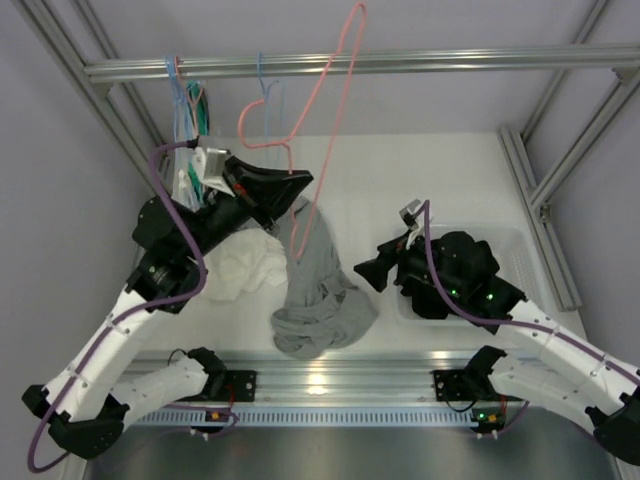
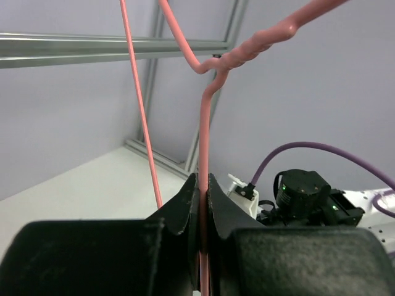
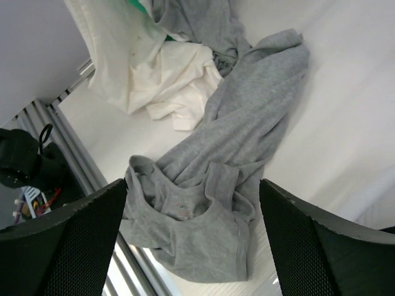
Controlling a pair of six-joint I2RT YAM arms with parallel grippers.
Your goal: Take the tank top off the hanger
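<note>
- Left end effector (image 1: 298, 183) is raised above the back of the desk (image 1: 440, 180), its jaws pinched tight on the thin wire of a pink hanger (image 1: 335, 110). In the left wrist view the wire runs straight up between the fingers (image 2: 179, 209) to the hanger's twisted neck.
- Right end effector (image 1: 372, 270) hangs low over the desk with its fingers (image 3: 68, 246) spread wide and nothing between them.
- A grey tank top (image 1: 320, 290) lies crumpled on the desk between the two arms. Its neck and strap end is bunched near the front edge, and the rest trails back toward the hanger.
- The hanger's lower wire crosses the upper end of the tank top in the top view. Whether any fabric is hooked on it cannot be told.
- A small tag (image 3: 181, 206) sits inside the tank top's neckline, its print too small to read. No other writing is legible.
- A white garment (image 1: 245, 265) is heaped just left of the tank top, touching it, and partly hidden under the left arm.
- Pale blue hangers (image 1: 183, 95) hang from the overhead rail (image 1: 430, 62) at the back left.
- A clear bin (image 1: 525, 250) on the right is mostly covered by the right arm, so its contents are hidden.
- The hanger's far end meets the top edge of the top view.
</note>
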